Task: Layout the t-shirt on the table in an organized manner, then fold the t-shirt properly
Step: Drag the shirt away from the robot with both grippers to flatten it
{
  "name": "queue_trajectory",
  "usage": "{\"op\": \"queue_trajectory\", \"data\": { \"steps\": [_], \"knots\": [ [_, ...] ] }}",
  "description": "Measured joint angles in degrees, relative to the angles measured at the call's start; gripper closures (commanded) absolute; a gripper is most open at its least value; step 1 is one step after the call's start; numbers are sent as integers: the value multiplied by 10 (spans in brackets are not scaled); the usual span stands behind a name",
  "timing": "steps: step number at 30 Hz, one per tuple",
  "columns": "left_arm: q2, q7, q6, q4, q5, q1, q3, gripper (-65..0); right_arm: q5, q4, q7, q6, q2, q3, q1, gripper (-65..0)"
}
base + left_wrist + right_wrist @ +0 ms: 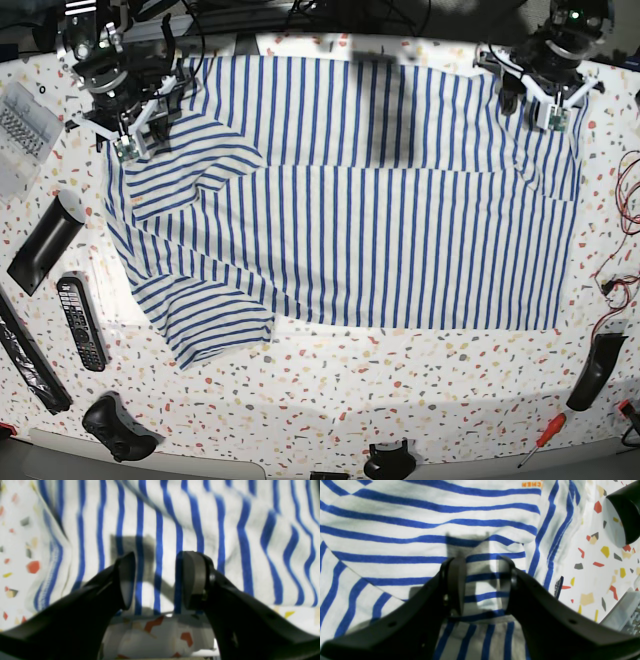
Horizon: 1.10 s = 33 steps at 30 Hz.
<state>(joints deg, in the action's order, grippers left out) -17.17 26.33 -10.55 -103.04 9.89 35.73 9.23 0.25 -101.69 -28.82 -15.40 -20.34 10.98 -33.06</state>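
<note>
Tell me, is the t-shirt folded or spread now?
Partly folded: the t-shirt lies flat on the table, with the far side of its body and the sleeve there folded over the rest.

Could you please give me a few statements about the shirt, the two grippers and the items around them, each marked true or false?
1. The t-shirt lies partly folded on the table. True.
2. The left gripper is clamped shut on a fold of cloth. False: its jaws stand apart with nothing between them, above the shirt's edge.
3. The right gripper is open over the striped cloth. True.
4. A remote control lies on top of the shirt. False: it lies on the bare table beside the shirt.
5. A red-handled screwdriver lies near the table's front edge. True.
6. The shirt has red stripes. False: they are blue.
</note>
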Motion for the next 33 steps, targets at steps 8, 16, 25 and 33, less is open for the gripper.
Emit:
{"op": "queue_trajectory", "data": {
  "steps": [8, 16, 25, 33],
  "knots": [
    [0, 73, 0, -10, 2, 1, 0, -279, 0, 0, -1, 0, 0, 0, 0, -218],
    [0, 66, 0, -15, 4, 29, 0, -279, 0, 0, -9, 0, 0, 0, -1, -218],
    [0, 68, 0, -23, 3, 38, 0, -279, 0, -5, -13, 0, -7, 0, -13, -218],
    [0, 101, 0, -62, -3, 47, 0, -279, 15, -8, -9, -4, -56, 0, -28, -218]
  ]
}}
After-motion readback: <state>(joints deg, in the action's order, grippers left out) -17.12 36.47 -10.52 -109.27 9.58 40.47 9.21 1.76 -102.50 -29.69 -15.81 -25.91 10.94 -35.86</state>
